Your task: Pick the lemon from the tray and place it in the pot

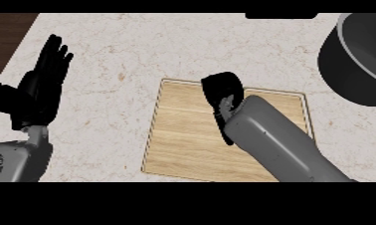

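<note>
Right black hand (223, 94) at frame centre, curled downward over the upper edge of the pale wooden rectangular tray (183, 139); lemon not visible.

My fingers are bent under and the hand hides whatever lies beneath it, so I cannot confirm from this view whether they are clenched on the lemon or on nothing; most likely it sits under my palm. My left black hand (40, 89) rests released, fingers up, at the left edge. Dark round metal pot (345, 64) sits at upper right, well apart from the tray on the speckled stone counter (110, 50). Judgement: a lemon is light, stiff, smooth-skinned and apt to roll; best gripped across its middle, thumb opposing fingers, not at the tapered ends.
</note>
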You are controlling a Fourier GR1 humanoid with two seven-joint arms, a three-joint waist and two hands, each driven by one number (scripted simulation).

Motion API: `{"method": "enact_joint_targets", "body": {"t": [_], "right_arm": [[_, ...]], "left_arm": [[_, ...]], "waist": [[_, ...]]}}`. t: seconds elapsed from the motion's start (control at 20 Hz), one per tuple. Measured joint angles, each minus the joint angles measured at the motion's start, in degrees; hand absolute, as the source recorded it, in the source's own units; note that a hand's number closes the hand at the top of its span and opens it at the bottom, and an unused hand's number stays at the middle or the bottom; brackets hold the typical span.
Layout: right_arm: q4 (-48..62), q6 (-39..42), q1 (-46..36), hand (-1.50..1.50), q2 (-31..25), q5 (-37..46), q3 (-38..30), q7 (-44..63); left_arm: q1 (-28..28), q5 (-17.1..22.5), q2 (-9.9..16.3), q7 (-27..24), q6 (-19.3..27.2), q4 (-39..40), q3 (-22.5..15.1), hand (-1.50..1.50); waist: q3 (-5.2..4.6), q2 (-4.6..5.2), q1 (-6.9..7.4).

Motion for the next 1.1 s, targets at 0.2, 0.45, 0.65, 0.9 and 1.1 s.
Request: {"method": "enact_joint_targets", "body": {"t": [0.2,0.45,0.65,0.9,1.1], "right_arm": [[0.1,0.6,2.3,-1.5,0.4,3.8,-0.9,-1.7],[1.2,1.2,3.4,-1.5,1.4,8.2,-2.4,-3.0],[1.9,0.9,5.3,-1.5,2.0,11.6,-2.9,-3.6],[2.0,3.4,5.7,1.5,0.7,14.0,-4.1,-7.8],[2.7,3.0,5.3,1.5,-0.9,16.9,-2.3,-13.7]], "left_arm": [[0.7,-1.0,-1.3,-0.4,-0.6,-0.2,0.6,0.0],[0.9,-2.2,-2.2,-0.1,-1.4,-0.6,1.3,0.0],[1.3,-2.9,-2.7,0.0,-2.2,-0.9,1.9,0.0],[1.5,-3.4,-3.4,0.4,-3.3,-1.1,2.9,0.0],[0.7,-4.0,-3.6,1.8,-3.4,-1.8,3.2,0.0]], "waist": [[0.01,0.01,0.02],[0.01,0.01,0.07],[0.01,-0.04,0.07],[0.01,-0.01,0.14],[-0.08,-0.29,0.26]]}}
